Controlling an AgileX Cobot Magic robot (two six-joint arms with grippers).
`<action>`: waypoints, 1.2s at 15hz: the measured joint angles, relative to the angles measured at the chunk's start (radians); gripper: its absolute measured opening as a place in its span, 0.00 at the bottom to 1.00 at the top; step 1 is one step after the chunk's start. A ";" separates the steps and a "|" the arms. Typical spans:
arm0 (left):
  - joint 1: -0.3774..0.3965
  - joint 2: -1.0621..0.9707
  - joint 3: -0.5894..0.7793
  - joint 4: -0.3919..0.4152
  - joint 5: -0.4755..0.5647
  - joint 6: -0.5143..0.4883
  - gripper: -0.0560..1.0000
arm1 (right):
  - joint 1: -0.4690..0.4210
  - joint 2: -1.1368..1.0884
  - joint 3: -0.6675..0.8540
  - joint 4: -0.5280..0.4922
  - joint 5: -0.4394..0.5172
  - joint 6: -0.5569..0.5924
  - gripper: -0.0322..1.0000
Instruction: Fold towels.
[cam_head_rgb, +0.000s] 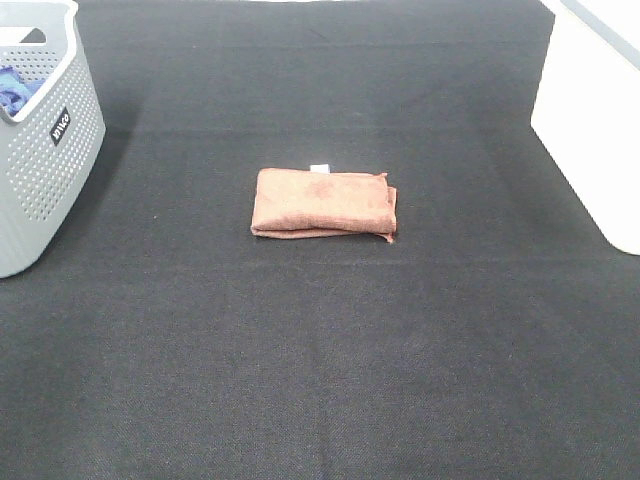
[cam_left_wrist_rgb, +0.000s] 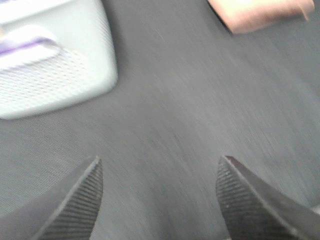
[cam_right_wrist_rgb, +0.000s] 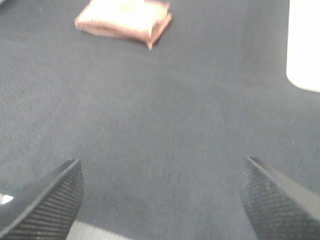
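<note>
The reddish-brown towel (cam_head_rgb: 323, 204) lies folded into a small rectangle at the middle of the dark table, its white tag (cam_head_rgb: 319, 167) at the far edge. It also shows in the left wrist view (cam_left_wrist_rgb: 257, 13) and in the right wrist view (cam_right_wrist_rgb: 125, 19). Neither arm shows in the high view. My left gripper (cam_left_wrist_rgb: 159, 197) is open and empty above bare cloth, well away from the towel. My right gripper (cam_right_wrist_rgb: 162, 200) is open and empty, also far from the towel.
A grey perforated basket (cam_head_rgb: 40, 140) stands at the far left with a blue cloth (cam_head_rgb: 14, 88) inside; the basket also shows in the left wrist view (cam_left_wrist_rgb: 55, 60). A white box (cam_head_rgb: 595, 120) stands at the right edge, and also shows in the right wrist view (cam_right_wrist_rgb: 304, 45).
</note>
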 joint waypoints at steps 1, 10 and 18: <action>0.001 -0.041 0.000 0.000 0.000 0.000 0.65 | 0.000 -0.013 0.000 0.000 0.000 0.000 0.81; 0.001 -0.058 0.000 0.000 0.000 0.000 0.65 | -0.069 -0.100 0.000 0.022 0.001 0.000 0.81; 0.001 -0.058 0.000 0.000 0.000 0.000 0.65 | -0.069 -0.101 0.000 -0.043 -0.001 0.049 0.81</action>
